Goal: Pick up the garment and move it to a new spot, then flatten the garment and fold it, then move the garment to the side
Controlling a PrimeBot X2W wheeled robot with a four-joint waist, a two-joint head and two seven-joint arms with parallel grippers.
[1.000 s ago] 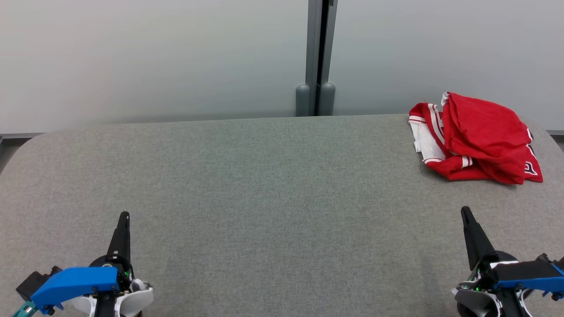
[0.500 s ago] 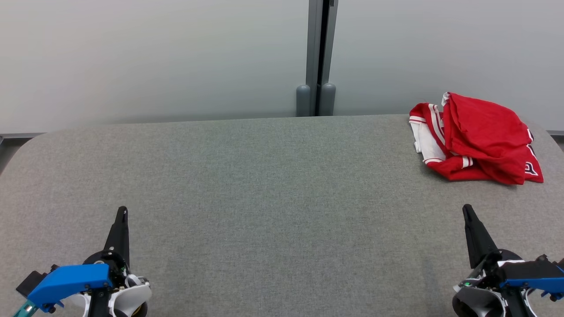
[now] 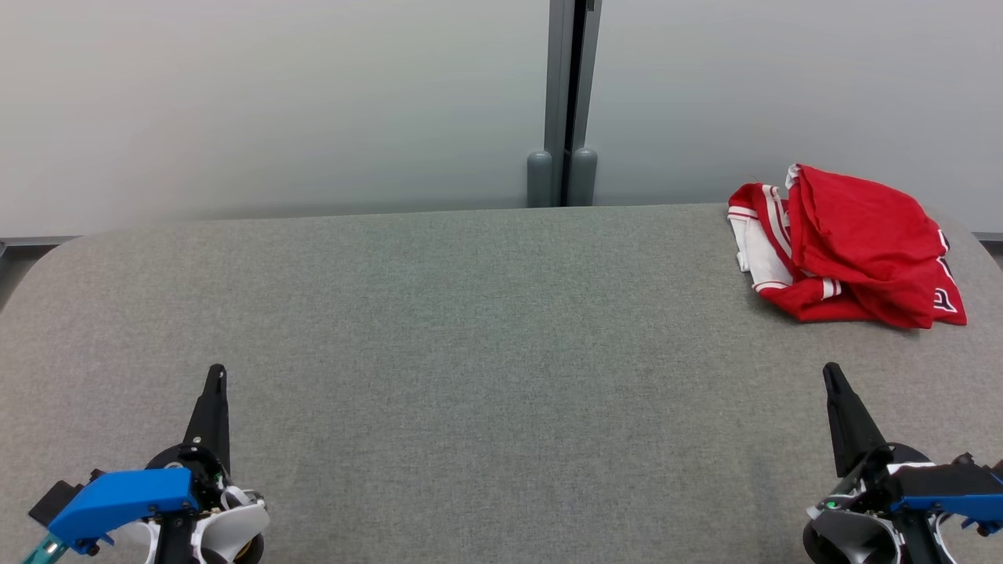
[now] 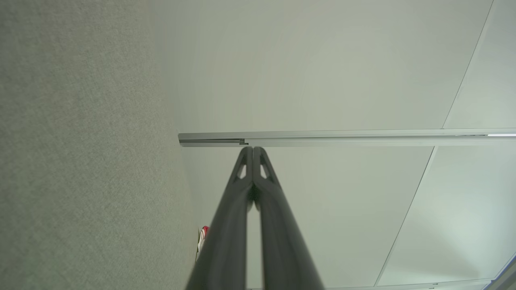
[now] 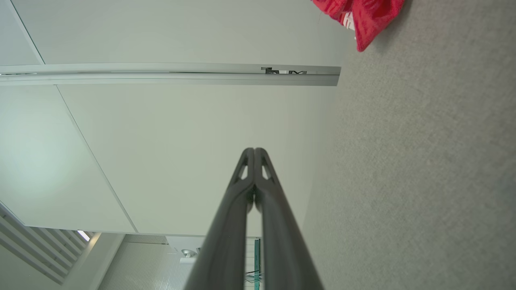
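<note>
On grey table [image 3: 470,329], far right: bunched red garment [image 3: 854,251]; post [image 3: 558,102] behind; both jaws pressed together.

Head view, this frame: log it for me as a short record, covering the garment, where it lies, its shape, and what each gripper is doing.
garment: red with white stripes
place: far right of the grey table, near its far edge
shape: bunched in a heap, not flattened
left gripper: fingers shut, holding nothing, near left of the table
right gripper: fingers shut, holding nothing, the closer one to the garment but apart from it
</note>
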